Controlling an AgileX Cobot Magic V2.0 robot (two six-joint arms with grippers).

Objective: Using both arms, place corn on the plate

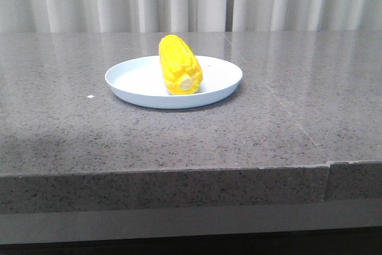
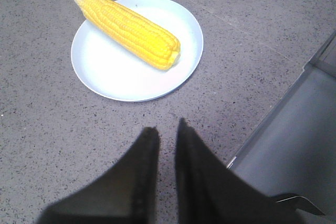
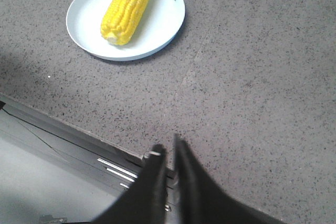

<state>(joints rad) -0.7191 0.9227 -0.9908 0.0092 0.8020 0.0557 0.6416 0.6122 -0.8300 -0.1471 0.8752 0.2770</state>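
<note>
Left wrist view: end effector (image 2: 167,129) closed, empty.

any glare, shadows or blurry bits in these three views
Front view: soft reflections on the grey speckled stone table, a dark shadow band near its front left, and the bright yellow toy corn looks slightly overexposed. Left wrist view: the black left gripper is blurred, the round pale blue-white plate sharp. Right wrist view: the black right gripper is blurred too.
</note>
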